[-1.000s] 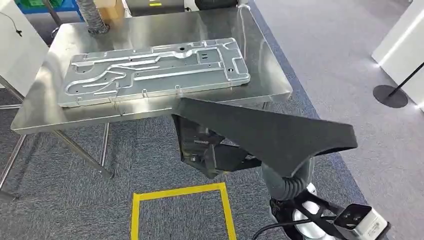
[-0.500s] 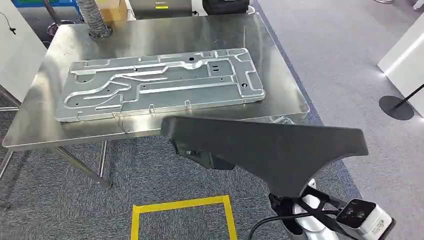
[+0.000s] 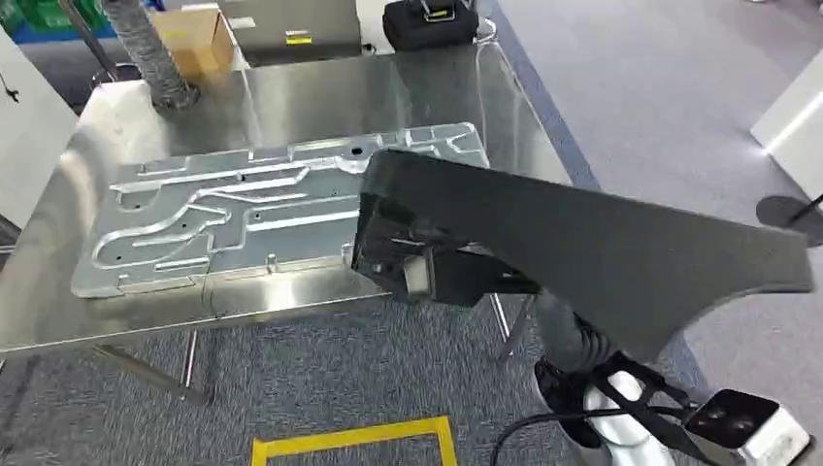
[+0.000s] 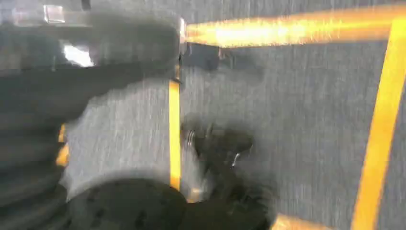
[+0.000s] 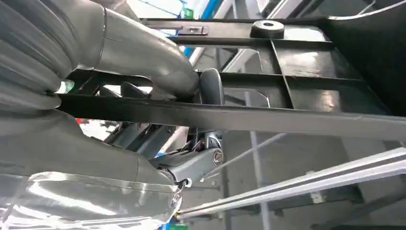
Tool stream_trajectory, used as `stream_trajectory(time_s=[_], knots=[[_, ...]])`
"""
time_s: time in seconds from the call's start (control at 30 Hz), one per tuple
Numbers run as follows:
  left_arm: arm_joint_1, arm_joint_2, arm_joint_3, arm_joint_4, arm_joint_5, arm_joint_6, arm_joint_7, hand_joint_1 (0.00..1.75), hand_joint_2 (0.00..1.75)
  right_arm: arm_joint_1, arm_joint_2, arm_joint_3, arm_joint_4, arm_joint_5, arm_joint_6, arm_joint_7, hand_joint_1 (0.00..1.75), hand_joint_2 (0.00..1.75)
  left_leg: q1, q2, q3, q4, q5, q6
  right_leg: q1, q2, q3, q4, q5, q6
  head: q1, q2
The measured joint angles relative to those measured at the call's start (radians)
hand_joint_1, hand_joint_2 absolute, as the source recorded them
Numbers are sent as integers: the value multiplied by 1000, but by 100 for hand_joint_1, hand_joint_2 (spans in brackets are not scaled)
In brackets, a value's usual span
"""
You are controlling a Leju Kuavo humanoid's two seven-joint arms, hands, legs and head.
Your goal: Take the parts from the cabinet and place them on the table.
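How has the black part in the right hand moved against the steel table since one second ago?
Yes. The black part has gone forward: it now overlaps the steel table's near edge and the silver panel; before, it overlapped only the edge.

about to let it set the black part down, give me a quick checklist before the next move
1. Right hand holds the black part: ok.
2. Part is over the table: partly; its far end hangs past the edge, not ok.
3. Landing spot free: not ok, the metal plate lies under the part's near end.
4. Left hand free: ok.
5. Cardboard box and black bag sit clear: ok.
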Motion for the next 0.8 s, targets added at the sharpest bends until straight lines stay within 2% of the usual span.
stream_trajectory(time_s=[0.03, 0.07, 0.1, 0.13, 0.17, 0.2, 0.23, 0.33, 0.37, 0.4, 0.43, 0.5, 0.53, 0.57, 0.6, 0.67, 0.7, 0.73, 0.77, 0.8], knots=[[1, 0, 0, 0, -2, 0, 2, 0, 175, -4, 0, -24, -6, 0, 22, 0, 175, 175, 1, 0, -32, 19, -40, -3, 0, 1, 12, 0, -12, 0, 0, 0], [3, 0, 0, 0, -2, 0, 4, 0, 175, -9, 2, -48, -13, 3, 39, 0, 175, 175, 1, 0, -51, 11, -57, -4, 0, 3, 26, 0, -24, 1, 0, 0], [3, 0, 0, 0, -2, 0, 4, 0, 175, -19, 2, -69, -18, 9, 45, 0, 175, 175, 1, 0, -59, -21, -48, -5, 0, 4, 42, 0, -36, 2, 0, 0], [3, 0, 0, 0, -2, 0, 4, 0, 175, -33, 5, -89, -24, 22, 44, 0, 175, 175, 1, 1, -56, -86, 5, 0, -1, 4, 60, 0, -51, 4, 0, 0], [4, 1, 0, 0, -3, 0, 4, 0, 175, -48, 7, -105, -28, 35, 35, 0, 175, 175, 1, 1, -52, -161, 91, 6, -1, 4, 76, 0, -64, 8, 0, 0], [7, 2, 0, 0, -5, 0, 4, 0, 175, -62, 8, -115, -31, 44, 24, 0, 175, 175, -1, 2, -55, -232, 208, 14, -1, 4, 82, -2, -76, 12, 0, 0], [8, 2, 0, 0, -6, 1, 4, 0, 175, -73, 8, -125, -29, 50, 13, 0, 175, 175, -7, 1, -61, -236, 218, 14, 2, 6, 92, 4, -84, 18, 0, 0], [5, 2, 0, 0, -8, 0, 4, 0, 175, -138, 8, -154, -31, 95, -34, 6, 175, 175, -14, -1, -56, -238, 220, 28, -2, 8, 90, -13, -91, 35, 0, 0], [1, 1, 0, 0, -9, 0, 4, 0, 175, -168, 8, -164, -30, 116, -55, 15, 175, 175, -5, 0, -47, -254, 222, 33, 1, 8, 93, -14, -99, 44, 0, 0], [-1, 1, -1, 0, -9, -1, 2, 0, 175, -198, 8, -173, -28, 144, -80, 30, 175, 175, -4, -1, -39, -263, 222, 36, -2, 3, 90, 3, -109, 47, 0, 0], [-3, 2, -1, 0, -9, -2, 0, 0, 175, -236, 8, -181, -19, 186, -112, 54, 175, 175, -3, 0, -33, -266, 218, 42, -2, 0, 60, 54, -134, 49, 0, 0], [-9, 3, -1, 0, -9, -4, -3, 0, 175, -317, 5, -189, 23, 292, -187, 115, 175, 175, -4, 1, -26, -266, 210, 48, -6, 0, -34, 212, -188, 53, 0, 0], [-10, 3, -1, 0, -8, -6, -5, 0, 175, -358, -1, -195, 63, 376, -233, 163, 175, 175, -5, 1, -21, -266, 205, 49, -6, 0, -80, 279, -196, 56, 0, 0], [-10, 4, -1, 0, -8, -10, -5, 0, 175, -392, -8, -197, 110, 454, -272, 204, 175, 175, -5, 1, -14, -266, 200, 48, -6, 0, -104, 297, -179, 57, 0, 0], [-10, 4, 0, 0, -8, -12, -5, 0, 175, -425, -18, -197, 162, 518, -302, 240, 175, 175, -4, 0, -5, -266, 195, 48, -7, -1, -103, 266, -135, 58, 0, 0], [-10, 4, 0, 0, -8, -14, -5, 0, 175, -479, -37, -196, 271, 606, -342, 265, 175, 175, -4, -5, 13, -266, 185, 45, -7, -1, -54, 114, -18, 54, 0, 0], [-10, 3, 0, 0, -8, -15, -6, 0, 175, -504, -48, -195, 333, 647, -367, 269, 175, 175, -4, -9, 16, -265, 180, 41, -6, -1, -31, 29, 27, 49, 0, 0], [-12, 2, -1, 0, -9, -15, -7, 0, 175, -531, -58, -191, 415, 699, -400, 269, 175, 175, -10, -10, 12, -261, 178, 36, 0, 0, -25, 20, 17, 45, 0, 0], [-13, 3, -1, 0, -10, -15, -8, 0, 175, -556, -66, -184, 492, 753, -418, 280, 175, 175, -7, -10, 4, -259, 179, 31, 3, 1, -20, 0, 8, 39, 0, 0], [-13, 3, -1, 0, -11, -15, -10, 0, 175, -571, -71, -174, 560, 808, -425, 297, 175, 175, -5, -10, 4, -262, 181, 26, 4, 1, -23, 1, 11, 36, 0, 0]])
